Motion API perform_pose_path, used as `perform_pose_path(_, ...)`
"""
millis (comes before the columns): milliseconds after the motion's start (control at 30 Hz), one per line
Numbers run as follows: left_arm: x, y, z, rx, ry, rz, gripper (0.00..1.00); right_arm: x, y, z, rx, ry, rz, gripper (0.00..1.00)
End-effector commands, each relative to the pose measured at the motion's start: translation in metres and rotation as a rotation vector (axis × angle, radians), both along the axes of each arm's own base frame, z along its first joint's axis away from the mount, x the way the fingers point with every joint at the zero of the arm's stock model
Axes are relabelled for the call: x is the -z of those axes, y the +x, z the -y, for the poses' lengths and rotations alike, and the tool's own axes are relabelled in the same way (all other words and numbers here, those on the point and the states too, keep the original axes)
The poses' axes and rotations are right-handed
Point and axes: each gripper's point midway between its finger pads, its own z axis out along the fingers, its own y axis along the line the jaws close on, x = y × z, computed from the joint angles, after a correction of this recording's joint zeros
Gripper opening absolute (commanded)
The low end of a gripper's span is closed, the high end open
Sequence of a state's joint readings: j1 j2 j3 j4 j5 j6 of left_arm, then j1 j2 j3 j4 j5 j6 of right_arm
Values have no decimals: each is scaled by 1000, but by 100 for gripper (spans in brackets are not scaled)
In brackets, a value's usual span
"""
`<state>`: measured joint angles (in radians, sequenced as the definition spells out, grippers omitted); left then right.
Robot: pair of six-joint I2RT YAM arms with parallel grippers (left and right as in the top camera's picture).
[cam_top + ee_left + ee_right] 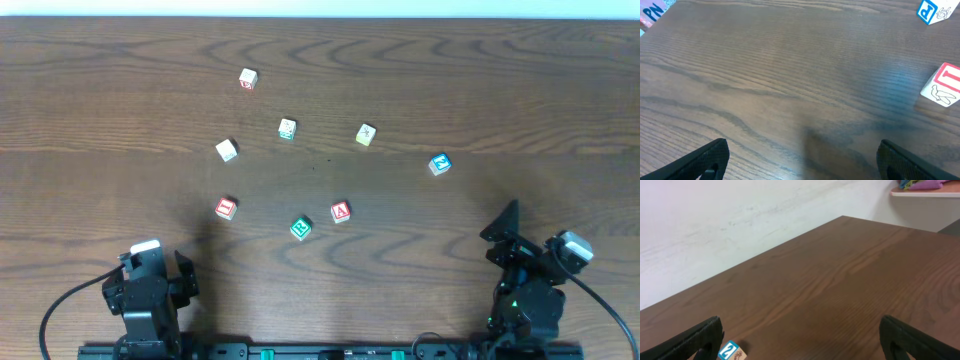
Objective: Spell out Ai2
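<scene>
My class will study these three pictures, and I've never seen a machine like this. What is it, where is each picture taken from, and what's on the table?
It is two robot arms at a wooden table, each ending in a two-finger gripper. The overhead picture looks straight down; the other two come from cameras on the wrists. Eight small letter blocks lie scattered, including a red I block, a red A block and a blue 2 block. The left gripper and right gripper are both open, holding nothing.

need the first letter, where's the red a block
Overhead view, near the middle: the red A block sits just right of the green block.
</scene>
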<state>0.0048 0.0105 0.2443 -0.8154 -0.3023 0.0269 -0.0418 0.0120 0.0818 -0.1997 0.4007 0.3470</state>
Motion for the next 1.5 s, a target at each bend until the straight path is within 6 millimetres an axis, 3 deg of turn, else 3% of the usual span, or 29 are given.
perform_pose_path(0, 15, -11, -2, -13, 7, -67, 95, 6, -1, 3, 14, -4, -14, 99)
perform_pose_path(967, 12, -12, -8, -41, 30, -64, 95, 6, -1, 3, 14, -4, -14, 99)
perform_pose_path(1100, 13, -4, 9, 37, -39, -46, 95, 5, -1, 3, 15, -4, -7, 99)
perform_pose_path(1167, 3, 8, 21, 98, -84, 21, 95, 5, 0, 0, -1, -2, -8, 99)
perform_pose_path(1300, -40, 39, 61, 301, -207, 237, 95, 6, 10, -27, -168, 20, -6, 99)
perform_pose_path(1467, -100, 58, 66, 349, -192, 491, 95, 2, 12, -35, -216, 25, 3, 99)
